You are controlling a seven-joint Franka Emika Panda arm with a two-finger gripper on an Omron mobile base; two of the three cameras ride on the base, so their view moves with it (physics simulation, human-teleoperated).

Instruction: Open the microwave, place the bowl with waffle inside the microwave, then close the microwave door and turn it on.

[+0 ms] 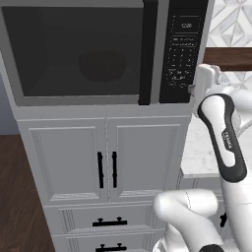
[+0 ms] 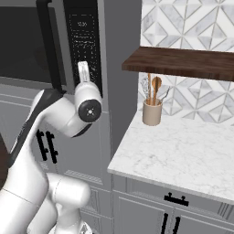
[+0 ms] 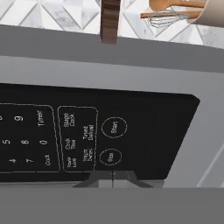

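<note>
Dark tinted glass on the door lets the bowl show dimly inside the microwave, so the loading looks done and the door sits flush against the frame, handle beside the keypad. The waffle is too dim to make out. The pincer is up at the keypad's lower corner, its tips pressed together with nothing between them, a narrow point suited to poking a button. In the hand view it sits just below the Stop button; Start lies one row further, probably the target.
</note>
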